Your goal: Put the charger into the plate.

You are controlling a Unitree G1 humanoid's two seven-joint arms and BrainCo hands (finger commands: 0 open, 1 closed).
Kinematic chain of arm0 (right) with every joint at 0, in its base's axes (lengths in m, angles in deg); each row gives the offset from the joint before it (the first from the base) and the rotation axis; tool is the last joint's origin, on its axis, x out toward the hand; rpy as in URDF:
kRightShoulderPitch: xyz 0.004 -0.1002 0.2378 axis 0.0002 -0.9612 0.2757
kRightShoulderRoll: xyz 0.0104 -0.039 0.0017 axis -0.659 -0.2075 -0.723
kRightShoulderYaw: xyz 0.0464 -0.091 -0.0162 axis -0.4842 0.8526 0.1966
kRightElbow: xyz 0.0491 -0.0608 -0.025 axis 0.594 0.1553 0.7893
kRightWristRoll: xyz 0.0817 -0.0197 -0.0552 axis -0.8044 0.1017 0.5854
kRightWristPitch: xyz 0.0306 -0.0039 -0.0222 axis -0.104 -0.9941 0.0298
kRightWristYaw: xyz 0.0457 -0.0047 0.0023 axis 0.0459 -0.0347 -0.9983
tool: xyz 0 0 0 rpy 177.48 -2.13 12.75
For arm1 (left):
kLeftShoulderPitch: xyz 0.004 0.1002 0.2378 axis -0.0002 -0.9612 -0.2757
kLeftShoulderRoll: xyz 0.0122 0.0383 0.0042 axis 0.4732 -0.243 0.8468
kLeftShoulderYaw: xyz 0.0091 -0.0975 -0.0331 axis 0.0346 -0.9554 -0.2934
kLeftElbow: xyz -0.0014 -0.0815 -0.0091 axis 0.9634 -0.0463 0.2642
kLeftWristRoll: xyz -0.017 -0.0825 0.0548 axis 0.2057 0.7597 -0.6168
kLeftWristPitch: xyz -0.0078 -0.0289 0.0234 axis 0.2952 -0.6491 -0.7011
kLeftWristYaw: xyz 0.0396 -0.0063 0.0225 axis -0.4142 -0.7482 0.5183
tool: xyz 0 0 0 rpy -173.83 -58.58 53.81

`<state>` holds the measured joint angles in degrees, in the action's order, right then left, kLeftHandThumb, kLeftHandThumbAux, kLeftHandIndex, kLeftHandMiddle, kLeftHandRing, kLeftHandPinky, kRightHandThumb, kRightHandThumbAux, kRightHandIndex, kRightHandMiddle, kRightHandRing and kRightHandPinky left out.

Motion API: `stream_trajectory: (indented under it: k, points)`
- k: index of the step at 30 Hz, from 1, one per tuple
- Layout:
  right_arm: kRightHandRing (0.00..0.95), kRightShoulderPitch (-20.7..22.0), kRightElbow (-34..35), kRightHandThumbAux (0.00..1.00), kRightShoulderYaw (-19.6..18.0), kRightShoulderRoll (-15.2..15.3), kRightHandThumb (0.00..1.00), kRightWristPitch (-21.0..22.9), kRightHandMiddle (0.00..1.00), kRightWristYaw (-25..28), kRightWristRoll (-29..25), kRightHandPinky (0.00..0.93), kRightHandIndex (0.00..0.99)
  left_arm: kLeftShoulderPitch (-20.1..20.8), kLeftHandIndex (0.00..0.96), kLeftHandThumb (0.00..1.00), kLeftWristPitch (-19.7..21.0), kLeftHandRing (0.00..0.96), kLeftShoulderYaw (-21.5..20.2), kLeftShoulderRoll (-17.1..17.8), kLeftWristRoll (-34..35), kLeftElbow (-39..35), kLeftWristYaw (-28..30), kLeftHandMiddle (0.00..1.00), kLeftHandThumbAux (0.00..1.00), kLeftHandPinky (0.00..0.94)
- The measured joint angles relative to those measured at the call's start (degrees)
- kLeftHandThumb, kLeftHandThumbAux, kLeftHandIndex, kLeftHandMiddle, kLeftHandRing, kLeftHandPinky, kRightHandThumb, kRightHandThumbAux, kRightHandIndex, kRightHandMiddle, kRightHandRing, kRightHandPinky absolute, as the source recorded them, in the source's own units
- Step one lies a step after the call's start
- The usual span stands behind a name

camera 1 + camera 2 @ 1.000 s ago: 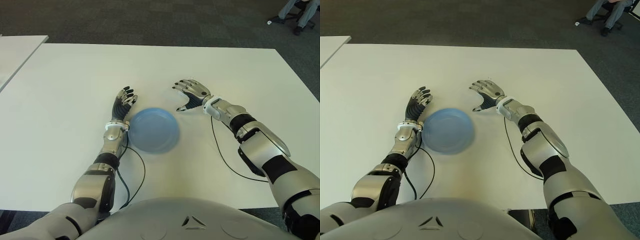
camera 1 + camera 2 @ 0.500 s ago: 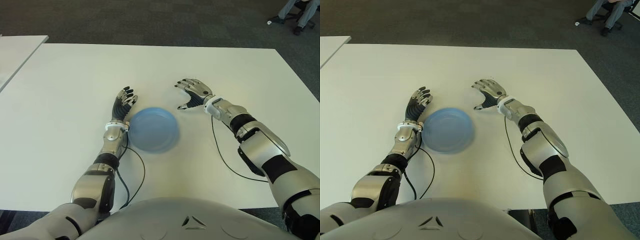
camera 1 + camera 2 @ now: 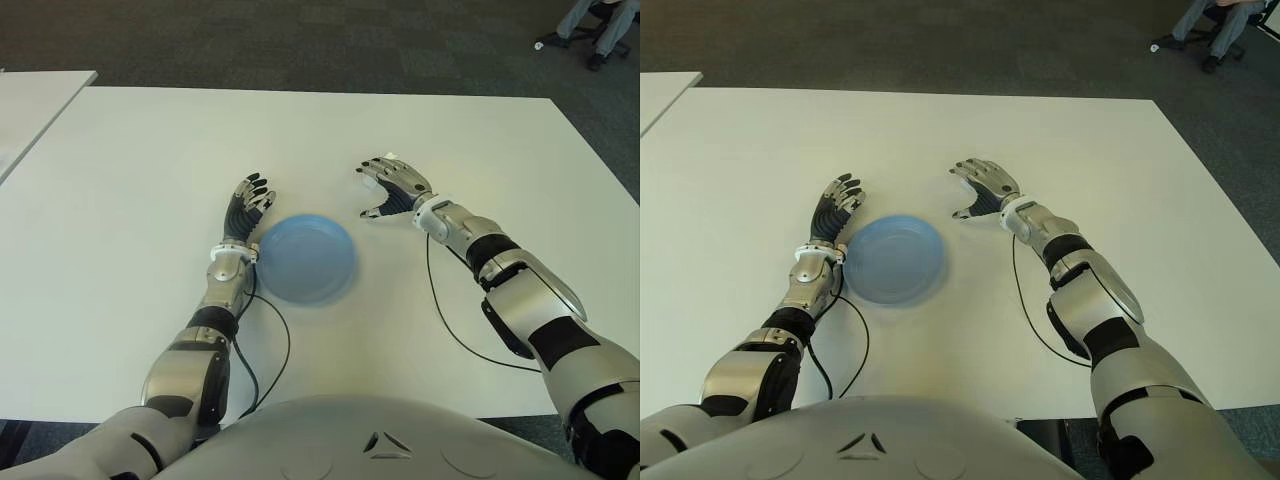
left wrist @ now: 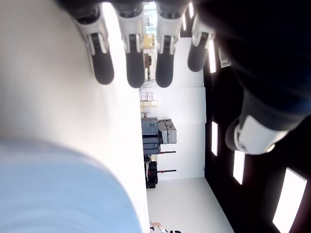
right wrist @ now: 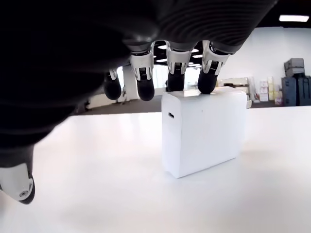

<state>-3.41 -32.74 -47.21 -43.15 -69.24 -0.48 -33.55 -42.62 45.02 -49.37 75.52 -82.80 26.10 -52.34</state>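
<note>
On the white worktop [image 3: 120,180], our right hand [image 3: 395,187] over the charger [image 5: 204,131] at 1 o'clock of the blue plate [image 3: 305,257], fingers [image 5: 146,90] spread, gripping nothing, left hand [image 3: 245,210] beside the plate at 10 o'clock, fingers straight.

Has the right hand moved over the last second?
Yes. The right hand has drifted to the robot's right, away from the blue plate, whose gap to it has widened. Its open fingers now reach over the white charger.
</note>
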Motion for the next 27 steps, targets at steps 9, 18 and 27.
stream_trajectory:
  k: [9,18,27]
  points:
    - [0.000,-13.32,15.21,0.528,-4.56,6.42,0.000,-5.95,0.000,8.75,-7.64,0.000,0.000,0.11,0.155,0.000,-0.01,0.201,-0.01,0.22,-0.58,-0.05,-0.19,0.205,0.613,0.208]
    - [0.000,-26.53,37.75,0.487,-10.01,12.05,0.000,-3.92,0.000,24.25,-18.60,0.003,0.000,0.28,0.153,0.000,0.07,0.194,-0.02,0.32,-0.69,0.22,-0.27,0.197,0.614,0.211]
    - [0.000,-38.83,54.11,0.485,-14.57,15.07,0.000,-2.64,0.000,35.87,-28.05,0.034,0.000,0.50,0.152,0.000,0.16,0.197,-0.05,0.38,-0.73,0.82,-0.44,0.199,0.616,0.213]
